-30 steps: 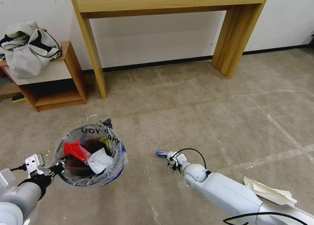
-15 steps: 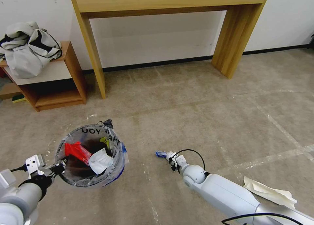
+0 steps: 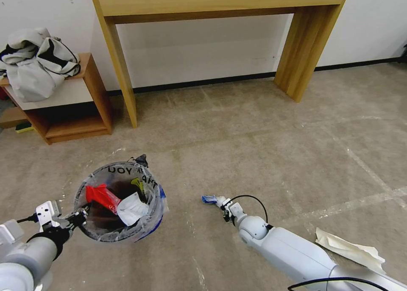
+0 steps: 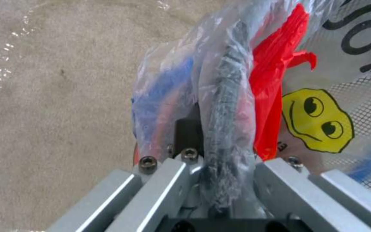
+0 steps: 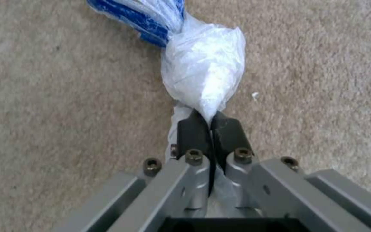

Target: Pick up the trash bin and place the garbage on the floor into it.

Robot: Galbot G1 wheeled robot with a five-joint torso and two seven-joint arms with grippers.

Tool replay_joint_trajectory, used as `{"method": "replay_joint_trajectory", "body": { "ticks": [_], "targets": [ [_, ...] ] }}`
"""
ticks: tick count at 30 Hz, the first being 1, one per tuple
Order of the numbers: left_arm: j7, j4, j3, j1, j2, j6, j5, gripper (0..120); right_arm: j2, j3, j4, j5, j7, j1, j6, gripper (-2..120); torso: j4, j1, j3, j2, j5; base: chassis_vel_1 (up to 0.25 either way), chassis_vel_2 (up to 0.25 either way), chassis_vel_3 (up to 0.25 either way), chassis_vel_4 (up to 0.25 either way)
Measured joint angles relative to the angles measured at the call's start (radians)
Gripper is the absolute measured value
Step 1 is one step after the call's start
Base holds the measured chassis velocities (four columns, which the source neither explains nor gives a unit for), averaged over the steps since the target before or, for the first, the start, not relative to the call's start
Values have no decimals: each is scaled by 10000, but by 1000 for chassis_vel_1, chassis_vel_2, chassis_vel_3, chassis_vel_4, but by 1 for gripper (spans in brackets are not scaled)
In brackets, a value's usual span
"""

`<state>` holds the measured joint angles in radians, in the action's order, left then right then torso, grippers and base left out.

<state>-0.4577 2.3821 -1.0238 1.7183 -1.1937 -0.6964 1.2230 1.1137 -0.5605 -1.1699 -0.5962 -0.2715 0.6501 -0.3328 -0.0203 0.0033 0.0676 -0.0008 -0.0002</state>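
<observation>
Trash bin (image 3: pixel 121 206) standing on the floor by my left end effector (image 3: pixel 78 217), which is pinching its near-left rim.
I'm holding my right end effector (image 3: pixel 223 205) shut on a white-and-blue wrapper (image 3: pixel 209 199); the bin lies left of it.

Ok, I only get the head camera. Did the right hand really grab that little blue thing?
Observer: Yes. In the right wrist view, the right hand is shut on the white twisted end of a blue-and-white plastic wrapper.
Operator: And the left hand?
Observer: The left hand pinches the trash bin by its rim, through the clear bag.
Operator: What's the yellow bit?
Observer: A smiley face printed on that bag.
</observation>
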Motion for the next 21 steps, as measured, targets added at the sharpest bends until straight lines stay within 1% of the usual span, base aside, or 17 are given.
{"method": "replay_joint_trajectory", "body": {
  "ticks": [6, 8, 11, 21],
  "targets": [
    [6, -9, 2, -37, 37, 1, 3, 1, -210, 378, -384, -121, -25, 75, 165, 0, 0, 0, 0, 0, 0, 0, 0, 0, 0],
    [7, -20, -5, -76, 70, 3, 21, 1, -479, 614, -896, -288, -71, 90, 166, 0, -1, 0, 0, 0, -1, 0, 0, 0, 0],
    [8, -31, -5, -100, 83, 3, 36, 1, -630, 711, -1235, -393, -120, 91, 135, 0, -1, 0, 0, 0, 0, 0, 0, 0, 0],
    [0, -28, 2, -105, 106, 3, 51, 1, -726, 859, -1434, -418, -185, 225, 128, 0, -1, 0, 0, 0, 0, 0, 0, 0, 0]
  ]
}}
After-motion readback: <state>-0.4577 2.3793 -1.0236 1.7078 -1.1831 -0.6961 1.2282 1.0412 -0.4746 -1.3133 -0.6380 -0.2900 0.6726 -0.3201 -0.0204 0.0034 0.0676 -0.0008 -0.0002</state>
